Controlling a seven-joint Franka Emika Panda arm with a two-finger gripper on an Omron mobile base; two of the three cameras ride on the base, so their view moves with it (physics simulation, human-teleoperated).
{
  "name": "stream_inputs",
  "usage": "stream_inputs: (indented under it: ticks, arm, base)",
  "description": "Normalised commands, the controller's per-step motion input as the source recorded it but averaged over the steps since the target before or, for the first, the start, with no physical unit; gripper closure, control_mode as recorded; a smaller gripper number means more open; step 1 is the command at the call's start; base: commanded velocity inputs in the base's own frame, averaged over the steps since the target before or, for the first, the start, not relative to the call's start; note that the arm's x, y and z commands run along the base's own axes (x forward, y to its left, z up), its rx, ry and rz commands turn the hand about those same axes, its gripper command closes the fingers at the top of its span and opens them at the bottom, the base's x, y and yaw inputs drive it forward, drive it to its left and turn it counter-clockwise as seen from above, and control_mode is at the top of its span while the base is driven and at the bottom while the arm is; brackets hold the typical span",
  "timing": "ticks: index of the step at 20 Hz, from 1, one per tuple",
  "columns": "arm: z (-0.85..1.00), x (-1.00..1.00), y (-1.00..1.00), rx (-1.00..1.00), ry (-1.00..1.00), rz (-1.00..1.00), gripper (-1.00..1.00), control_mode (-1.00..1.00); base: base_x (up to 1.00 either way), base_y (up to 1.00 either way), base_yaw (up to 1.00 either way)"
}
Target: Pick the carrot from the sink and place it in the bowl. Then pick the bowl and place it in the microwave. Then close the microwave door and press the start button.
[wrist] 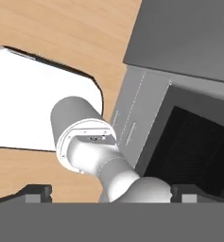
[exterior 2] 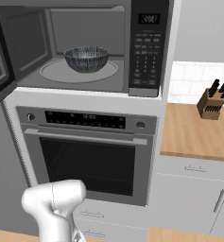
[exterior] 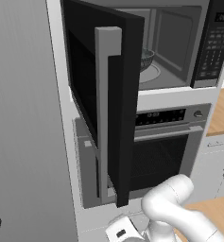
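The microwave (exterior 2: 85, 47) stands with its cavity exposed, and the dark streaked bowl (exterior 2: 86, 58) sits on the glass turntable inside; the bowl's rim (exterior: 146, 57) peeks out past the door. The microwave door (exterior: 108, 99) hangs swung far out to the left, grey bar handle facing me. The keypad strip (exterior 2: 146, 47) runs down the right side. The carrot and the sink are out of view. My gripper (wrist: 111, 194) is low, in front of the oven, open, with its fingertips (wrist: 35, 193) far apart and nothing between them.
A wall oven (exterior 2: 90, 156) with a horizontal handle sits under the microwave. A wooden counter (exterior 2: 193, 132) with a knife block (exterior 2: 211, 103) lies to the right, cabinets below it. A tall grey panel (exterior: 23, 118) is at the left. My white arm (exterior: 175, 208) folds low.
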Motion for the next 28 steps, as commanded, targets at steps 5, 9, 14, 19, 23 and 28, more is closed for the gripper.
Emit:
stream_inputs:
  ticks: [5,9,14,19,23,28]
  arm:
    - [0.16,-0.04,0.95,0.00,-0.28,-0.07,-1.00,-1.00]
    - [0.56,0.46,0.99,-0.01,-0.19,-0.16,-1.00,-1.00]
    - [0.96,0.66,0.60,-0.01,-0.16,-0.16,-1.00,-1.00]
    - [0.90,0.68,0.04,0.00,-0.21,-0.14,-1.00,-1.00]
    - [0.63,0.57,-0.23,0.00,-0.23,-0.10,-1.00,-1.00]
    - [0.32,0.08,-0.96,0.00,-0.25,-0.01,-1.00,-1.00]
  base:
    - [0.00,0.00,0.00]
    - [0.00,0.00,0.00]
    - [0.00,0.00,0.00]
    - [0.00,0.00,0.00]
    - [0.00,0.00,0.00]
    - [0.00,0.00,0.00]
